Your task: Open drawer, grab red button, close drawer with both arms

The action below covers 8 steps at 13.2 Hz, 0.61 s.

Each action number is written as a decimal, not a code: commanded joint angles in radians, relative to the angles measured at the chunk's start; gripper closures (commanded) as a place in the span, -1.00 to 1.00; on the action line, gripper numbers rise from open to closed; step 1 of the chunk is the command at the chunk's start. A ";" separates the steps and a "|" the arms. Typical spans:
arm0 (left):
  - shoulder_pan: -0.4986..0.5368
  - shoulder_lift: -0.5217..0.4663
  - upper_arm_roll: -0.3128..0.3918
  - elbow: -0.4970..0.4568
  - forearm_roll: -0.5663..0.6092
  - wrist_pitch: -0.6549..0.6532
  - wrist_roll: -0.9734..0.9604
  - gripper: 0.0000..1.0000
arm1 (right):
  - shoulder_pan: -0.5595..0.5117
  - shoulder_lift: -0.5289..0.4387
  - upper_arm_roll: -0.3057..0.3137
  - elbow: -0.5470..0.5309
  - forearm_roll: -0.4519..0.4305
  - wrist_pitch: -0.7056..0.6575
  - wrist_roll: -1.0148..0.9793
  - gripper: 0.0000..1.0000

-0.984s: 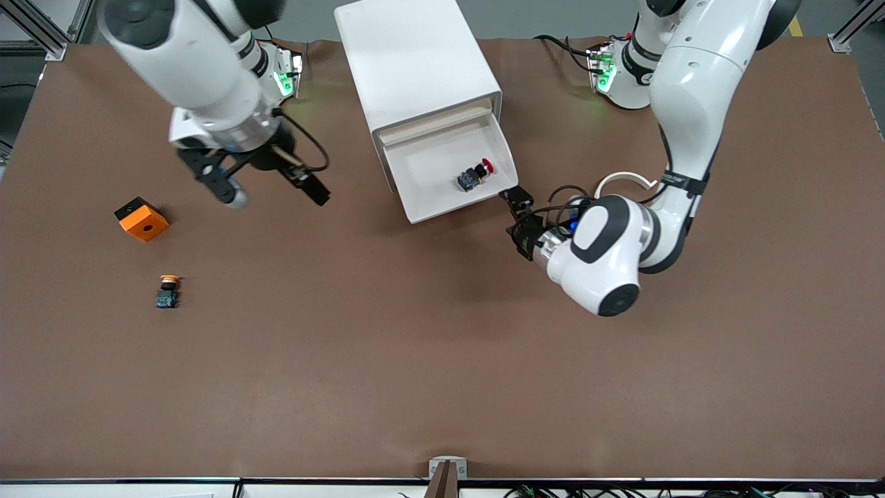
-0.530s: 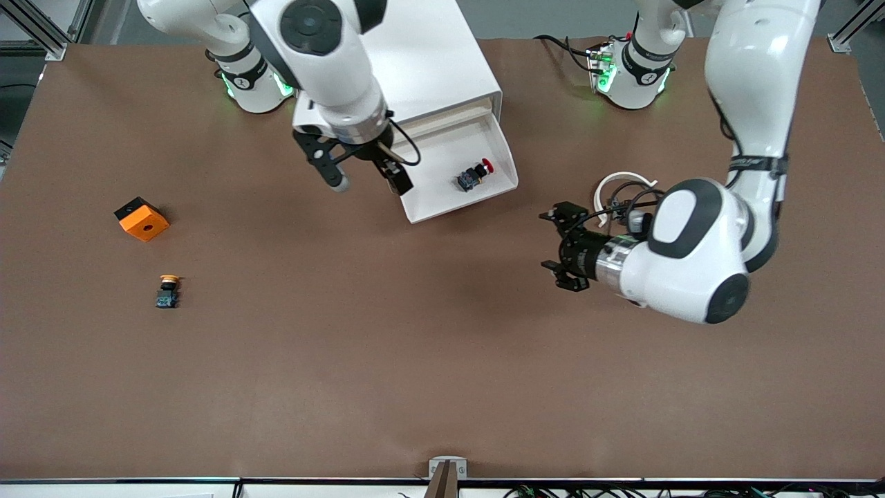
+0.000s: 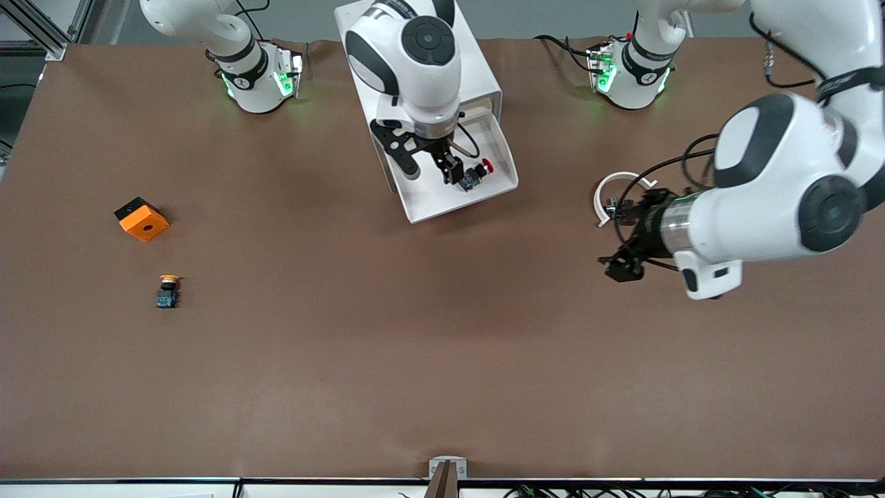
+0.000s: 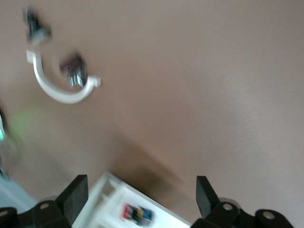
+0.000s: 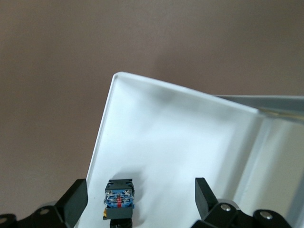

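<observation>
The drawer (image 3: 430, 195) stands pulled out of the white cabinet (image 3: 478, 69), its tray (image 5: 166, 133) bare but for the button. The button (image 3: 476, 174) lies on its side in the tray, its red cap toward the left arm's end. My right gripper (image 3: 430, 167) hangs open over the tray, just beside the button. In the right wrist view the button's dark body (image 5: 118, 197) lies between the spread fingers, closer to one of them. My left gripper (image 3: 617, 245) is open and holds nothing, over bare table toward the left arm's end. Its blurred view catches the drawer's corner and the button (image 4: 137, 213).
An orange cube with a hole (image 3: 142, 218) and a yellow-capped button (image 3: 167, 290) lie on the table toward the right arm's end. A white curved cable clip (image 3: 608, 190) sits by the left wrist. Brown table mat (image 3: 415, 360) spreads nearer the front camera.
The right arm swung from its end of the table to over the open drawer. The left gripper drew back from the drawer's front toward its own end. The drawer stayed open.
</observation>
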 commanded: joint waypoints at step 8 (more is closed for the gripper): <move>0.035 -0.253 -0.038 -0.446 0.135 0.340 0.726 -1.00 | 0.050 0.191 -0.013 0.176 -0.038 -0.015 0.037 -1.00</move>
